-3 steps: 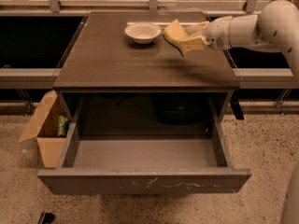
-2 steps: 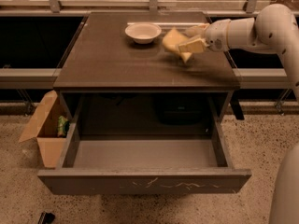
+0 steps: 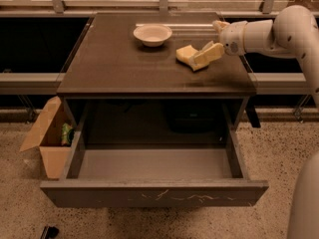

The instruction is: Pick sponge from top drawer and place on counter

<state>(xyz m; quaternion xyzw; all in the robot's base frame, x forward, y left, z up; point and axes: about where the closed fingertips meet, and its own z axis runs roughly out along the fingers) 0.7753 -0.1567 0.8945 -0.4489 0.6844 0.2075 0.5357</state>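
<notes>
Counter [image 3: 114, 59] and top drawer [image 3: 154, 195], pulled fully open, were unchanged. Arm [image 3: 279, 34] reached in from the right, lower than before. Bowl [image 3: 152, 34] sat in the same spot. Sponge [image 3: 185, 54] had dropped onto the counter, right-front of the bowl. Gripper [image 3: 205, 58] touched its right side; it was open and had released the sponge.

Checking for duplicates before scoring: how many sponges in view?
1. The sponge lies on the counter, right of the bowl, beside the gripper. None visible in the top drawer.
</notes>
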